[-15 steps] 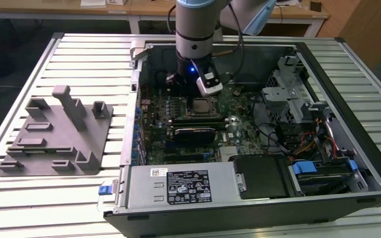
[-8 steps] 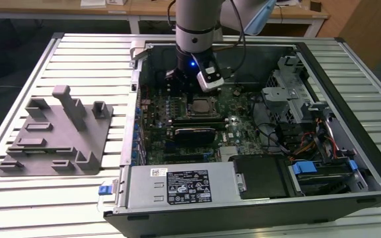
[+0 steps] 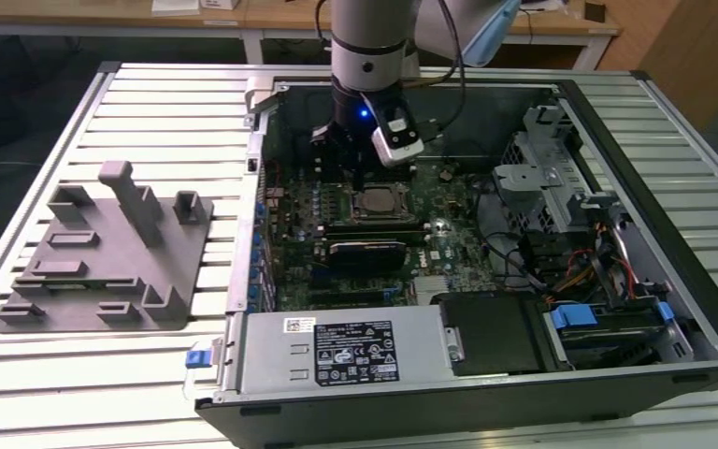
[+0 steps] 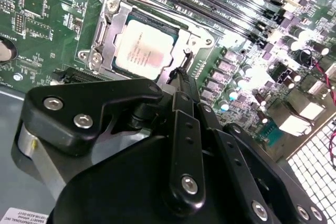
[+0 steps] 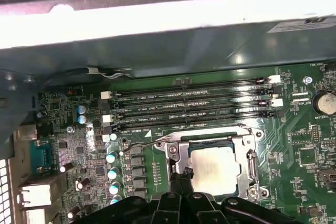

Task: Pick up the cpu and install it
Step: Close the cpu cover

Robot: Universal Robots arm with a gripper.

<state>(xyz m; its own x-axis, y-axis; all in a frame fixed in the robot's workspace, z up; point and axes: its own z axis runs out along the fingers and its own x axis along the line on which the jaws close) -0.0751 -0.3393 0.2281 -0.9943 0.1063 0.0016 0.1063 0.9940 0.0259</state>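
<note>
The cpu [image 3: 380, 201], a small square chip with a pale silver top, lies flat inside the metal socket frame on the green motherboard [image 3: 459, 234] of the open computer case. It shows in both wrist views [image 4: 144, 51] [image 5: 215, 169]. My gripper [image 3: 356, 184] hangs straight down over the board, just beside the socket. Its black fingers are shut together with nothing between them, and the tips [image 4: 181, 75] [image 5: 184, 174] sit at the socket frame's edge, next to the chip's side. A thin wire lever [image 5: 147, 143] lies along the socket.
A grey fixture plate with upright posts [image 3: 104, 253] rests on the slatted table at the exterior view's left. Inside the case are empty memory slots [image 5: 194, 103], a black block [image 3: 366, 251], a power supply [image 3: 340, 351], and a drive cage with cables [image 3: 559, 196].
</note>
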